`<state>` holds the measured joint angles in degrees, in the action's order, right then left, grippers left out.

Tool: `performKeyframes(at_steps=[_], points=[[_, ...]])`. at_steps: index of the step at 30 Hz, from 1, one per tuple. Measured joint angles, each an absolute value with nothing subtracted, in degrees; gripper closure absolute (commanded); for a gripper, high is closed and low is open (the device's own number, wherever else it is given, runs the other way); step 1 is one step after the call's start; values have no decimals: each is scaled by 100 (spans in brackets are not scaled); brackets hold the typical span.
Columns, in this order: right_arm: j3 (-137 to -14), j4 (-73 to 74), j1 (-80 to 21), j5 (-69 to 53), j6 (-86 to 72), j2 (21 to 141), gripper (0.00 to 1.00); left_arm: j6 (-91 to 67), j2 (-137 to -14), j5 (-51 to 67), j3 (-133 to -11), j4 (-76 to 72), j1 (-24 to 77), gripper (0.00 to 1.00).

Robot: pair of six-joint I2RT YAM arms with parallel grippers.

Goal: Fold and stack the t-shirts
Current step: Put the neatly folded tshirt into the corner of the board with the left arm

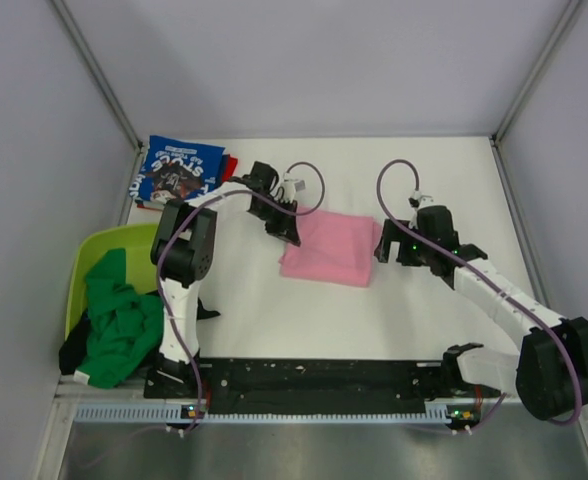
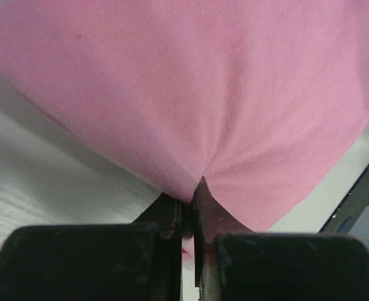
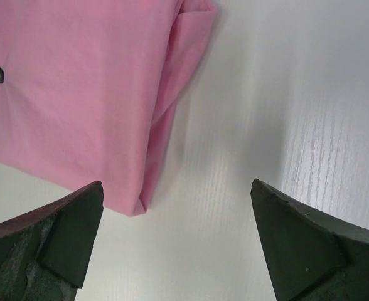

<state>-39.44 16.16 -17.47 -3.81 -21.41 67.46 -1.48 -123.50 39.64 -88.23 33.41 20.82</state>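
Your folded pink t-shirt (image 1: 329, 250) lies in the middle of the desk (image 1: 374, 325), soft, light and limp, likely to sag and unfold if lifted by one point; take it at the doubled edges, both sides. Your left tool (image 2: 187, 202) reaches in low from the left, pinched tight on the cloth's edge; your right tool (image 3: 176, 185) hovers spread wide at its right edge, gripping nothing.

Bright, even light from overhead, soft-edged shadows on the white table (image 1: 244, 320), a faint one beside the pink tee (image 3: 78, 94), left fingers (image 2: 78, 263) blurred up close, slight sheen on the tabletop
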Motion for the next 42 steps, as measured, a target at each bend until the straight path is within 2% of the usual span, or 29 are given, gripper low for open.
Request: performKeyframes(at_steps=[7, 16, 28, 35, 42], points=[[-3946, 1732, -1745, -213, -1914, 6641, 1, 847, -12272, 3212, -9539, 3988, 1656, 100], [-3946, 1905, -1745, 38, -1688, 6639, 1, 2359, -12263, 1179, -11253, 4960, 985, 100], [-3946, 2043, -1745, 305, -1494, 6637, 1, 3745, -11946, -1026, -11660, 5181, 947, 100], [-3946, 2086, -1745, 397, -1398, 6613, 1, 4250, -11893, -1599, -11957, 5223, 683, 100], [-3946, 2086, -1745, 502, -1347, 6591, 1, 4362, -11885, -1634, -12431, 5299, 215, 100]])
